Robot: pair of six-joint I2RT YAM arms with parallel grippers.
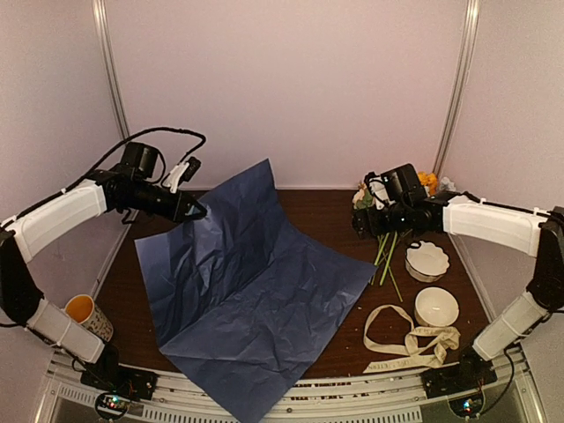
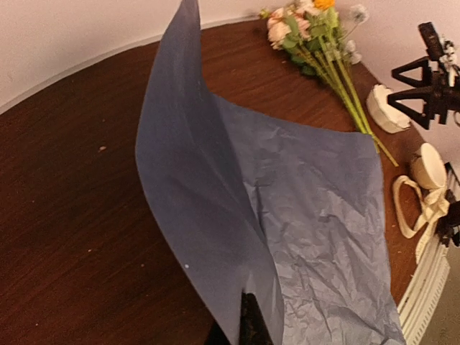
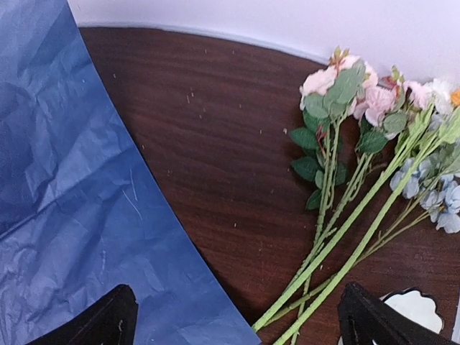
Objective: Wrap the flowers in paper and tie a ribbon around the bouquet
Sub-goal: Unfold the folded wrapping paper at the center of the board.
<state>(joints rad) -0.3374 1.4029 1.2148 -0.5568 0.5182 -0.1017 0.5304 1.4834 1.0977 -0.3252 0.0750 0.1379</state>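
The blue paper (image 1: 256, 291) lies spread over the table's middle, its far-left part lifted. My left gripper (image 1: 192, 210) is shut on that raised edge, and the sheet curls up from the jaws (image 2: 255, 323) in the left wrist view. The flowers (image 1: 388, 247) lie loose at the back right, stems pointing toward the near edge. My right gripper (image 1: 363, 220) hovers open over the stems (image 3: 338, 244), its fingers either side of the paper's corner and the stem ends. The cream ribbon (image 1: 410, 344) lies looped at the front right. No bouquet is in view.
Two white bowls (image 1: 427, 260) (image 1: 436, 306) stand right of the stems, close to the ribbon. A cup with an orange inside (image 1: 88, 315) sits off the table's left edge. The paper's near corner hangs over the front edge.
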